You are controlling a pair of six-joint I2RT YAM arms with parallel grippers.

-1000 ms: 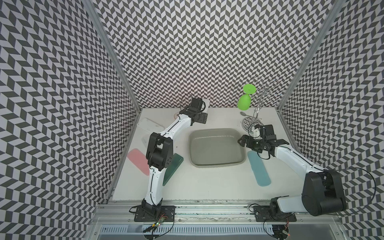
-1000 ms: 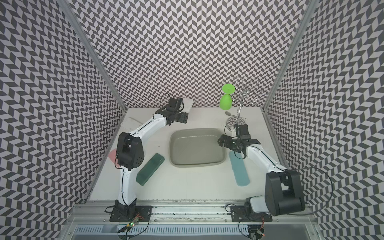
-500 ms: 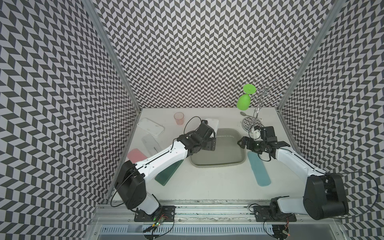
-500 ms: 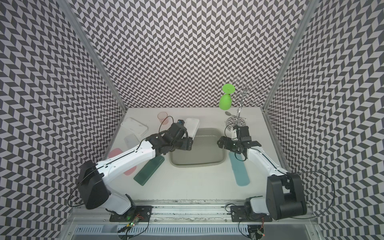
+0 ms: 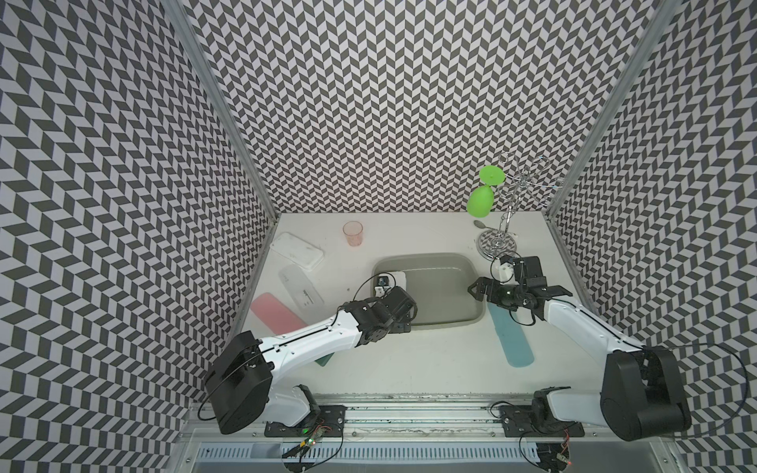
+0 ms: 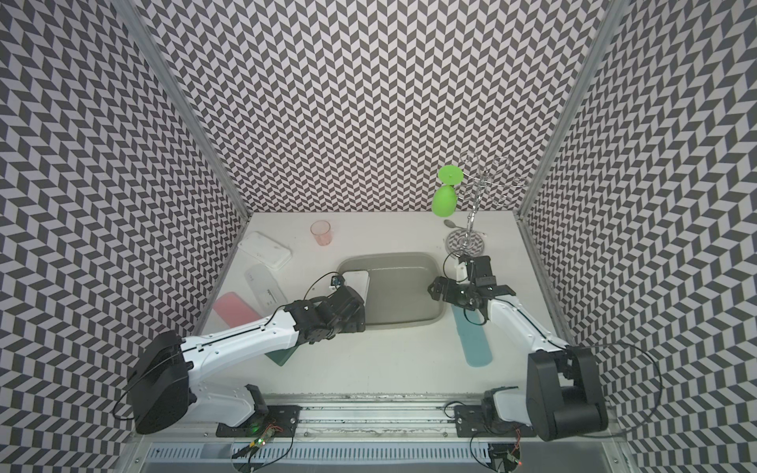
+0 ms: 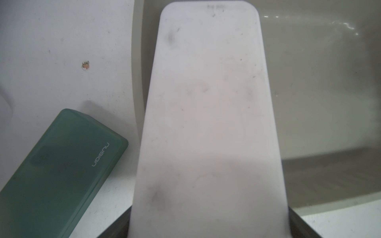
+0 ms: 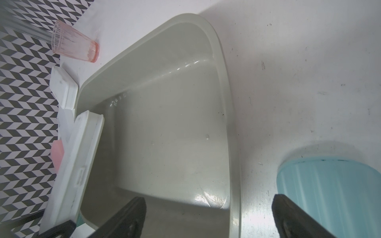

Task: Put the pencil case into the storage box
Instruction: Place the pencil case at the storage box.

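Observation:
A white pencil case [image 5: 396, 279] [image 6: 358, 280] is clamped in my left gripper [image 5: 391, 290] at the case's near end. It fills the left wrist view [image 7: 208, 103] and hides the jaws' inner faces. It hangs tilted over the left side of the grey-olive storage box [image 5: 426, 258] [image 6: 389, 257] [image 7: 319, 82]. In the right wrist view the case [image 8: 80, 154] lies along the box's left rim [image 8: 224, 82]. My right gripper [image 5: 481, 288] [image 8: 208, 201] is open and holds nothing, its fingers on either side of the box's right rim.
Other cases lie on the table: pink [image 5: 272, 313], dark green [image 7: 61, 164] under the left arm, light blue [image 5: 510, 336] by the right arm, translucent [image 5: 301, 284]. A white lid [image 5: 297, 250], pink cup [image 5: 353, 233] and wire rack [image 5: 497, 241] with green glass [image 5: 481, 200] stand behind.
My left arm swung from the table's back toward the front, bringing the white case over the box's left side. The right arm barely shifted.

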